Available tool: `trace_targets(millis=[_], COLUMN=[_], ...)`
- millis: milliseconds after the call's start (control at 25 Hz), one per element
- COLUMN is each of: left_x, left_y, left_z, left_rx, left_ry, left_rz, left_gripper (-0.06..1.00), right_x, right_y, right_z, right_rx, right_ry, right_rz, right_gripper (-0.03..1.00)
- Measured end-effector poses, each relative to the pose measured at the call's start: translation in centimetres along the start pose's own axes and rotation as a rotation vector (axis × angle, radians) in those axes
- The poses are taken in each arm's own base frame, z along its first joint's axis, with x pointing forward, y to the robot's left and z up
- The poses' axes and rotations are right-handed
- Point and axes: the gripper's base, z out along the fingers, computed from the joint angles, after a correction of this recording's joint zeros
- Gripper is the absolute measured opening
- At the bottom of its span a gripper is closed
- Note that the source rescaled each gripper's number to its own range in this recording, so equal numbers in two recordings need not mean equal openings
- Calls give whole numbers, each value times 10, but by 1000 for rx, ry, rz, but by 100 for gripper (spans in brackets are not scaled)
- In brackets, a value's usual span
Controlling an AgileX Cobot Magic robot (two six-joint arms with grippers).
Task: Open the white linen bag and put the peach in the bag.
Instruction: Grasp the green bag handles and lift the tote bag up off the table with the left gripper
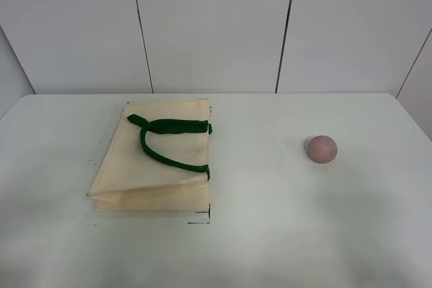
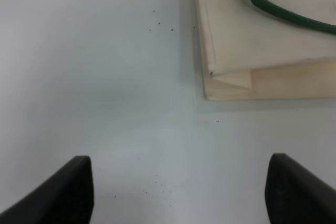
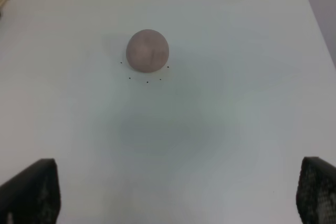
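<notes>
Left claw (image 2: 181,195), jaws spread wide and empty, above the tabletop (image 2: 105,77); the flat folded bag (image 2: 273,51) lies near, ahead of it. Right claw (image 3: 173,198), likewise spread wide, faces the peach (image 3: 147,51) lying apart, ahead.

White linen bag (image 1: 158,166) flat on the table (image 1: 270,234), left — peach (image 1: 322,148) well apart, right.

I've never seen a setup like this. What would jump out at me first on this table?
The big cream white linen bag lies flat on the left of the pale table, with its dark green handles draped across its top. The peach sits alone, well apart to the right. The left end effector and right end effector are both open, holding nothing.
</notes>
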Motion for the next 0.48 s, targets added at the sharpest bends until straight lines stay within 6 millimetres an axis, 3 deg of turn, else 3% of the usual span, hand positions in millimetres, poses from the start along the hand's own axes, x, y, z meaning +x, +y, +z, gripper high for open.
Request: trace_targets(millis=[360, 480], left_x=[-1, -9], left_y=[0, 0], left_z=[0, -4], left_rx=[0, 3], left_ry=[-6, 2], left_rz=[0, -1], left_gripper=[99, 100], right_x=[0, 0], right_y=[0, 0], right_z=[0, 0], right_rx=[0, 0], right_ry=[0, 0], right_rz=[2, 2], right_gripper=[100, 100])
